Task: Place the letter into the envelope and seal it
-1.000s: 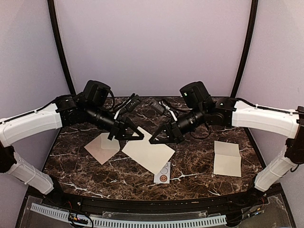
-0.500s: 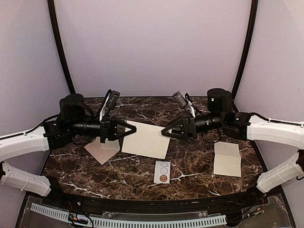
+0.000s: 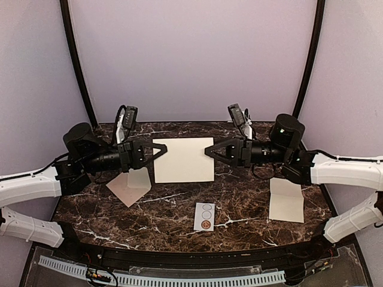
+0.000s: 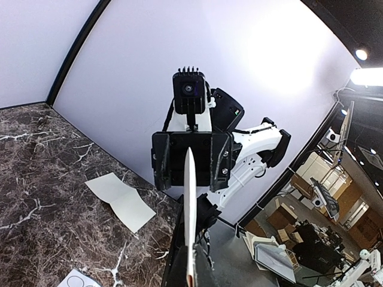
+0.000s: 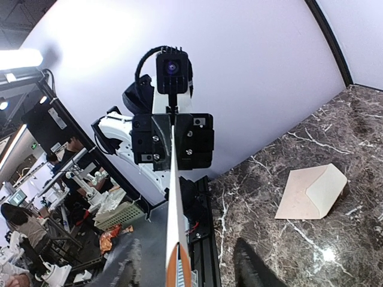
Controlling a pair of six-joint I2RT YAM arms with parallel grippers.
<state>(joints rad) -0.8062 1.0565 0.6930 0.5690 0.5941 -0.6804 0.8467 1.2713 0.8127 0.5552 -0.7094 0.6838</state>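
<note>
Top view: the left end effector [image 3: 161,150] pinches the letter [image 3: 184,160] clear of the surface, rear centre, presumably for folding, with the envelope [image 3: 128,186] lying near the left edge; left wrist: the letter [image 4: 190,197] is edge-on between pressed jaws; right wrist: the right end effector [image 5: 179,266] is spread astride the opposite edge.

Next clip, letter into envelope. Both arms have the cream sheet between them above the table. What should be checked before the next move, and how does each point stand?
1. Left gripper shut on the letter at its left edge: ok.
2. Right gripper clamped on the right edge: not ok. In the right wrist view its fingers stand apart on either side of the paper.
3. Letter lifted off the table: ok.
4. Letter folded small enough for the envelope: not ok. It looks unfolded and larger.
5. Envelope flap open: cannot tell.
</note>
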